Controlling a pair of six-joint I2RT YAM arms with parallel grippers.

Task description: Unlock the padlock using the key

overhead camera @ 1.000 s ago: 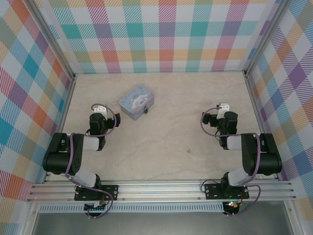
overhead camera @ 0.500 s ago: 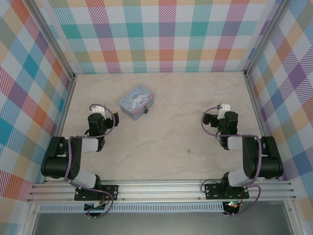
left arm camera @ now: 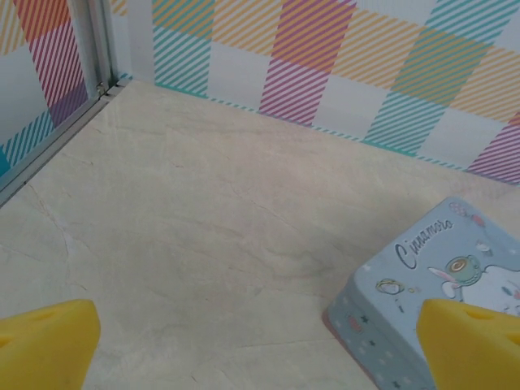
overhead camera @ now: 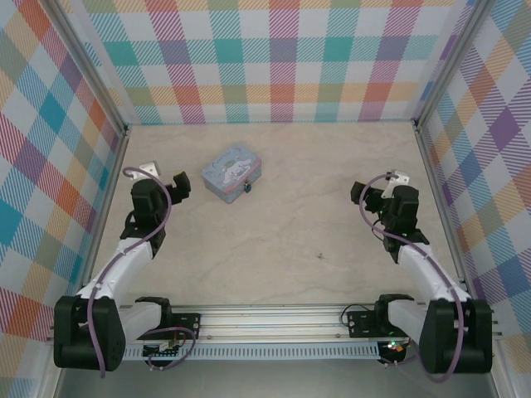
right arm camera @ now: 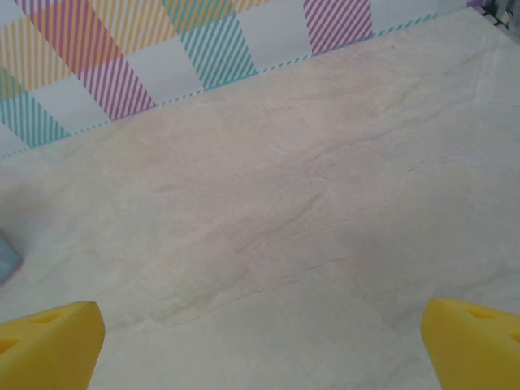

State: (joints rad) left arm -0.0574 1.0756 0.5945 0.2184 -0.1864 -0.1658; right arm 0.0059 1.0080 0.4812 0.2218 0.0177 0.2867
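At the tin's near right edge: the padlock (overhead camera: 246, 188), a tiny dark shape touching or just beside the tin wall; too small to show detail.
Tin: the pale blue tin (overhead camera: 232, 172) lies flat on the table (overhead camera: 290, 224), left of centre, toward the far side.
Left gripper: the left gripper (overhead camera: 177, 184) is near the tin's left side, with the padlock past the tin to its right; fingers wide apart, empty.
Right gripper: the right gripper (overhead camera: 361, 195) is well apart from the padlock, far to its right; fingers spread, empty.
Left wrist view: yellow fingertips (left arm camera: 49, 341) sit in the lower corners; the lid's cursive lettering and cartoon are legible here but blurred from above.
Right wrist view: bare table and checked wall (right arm camera: 122, 49).
Top view: a dark speck (overhead camera: 319, 254) lies right of centre; what it is cannot be told.
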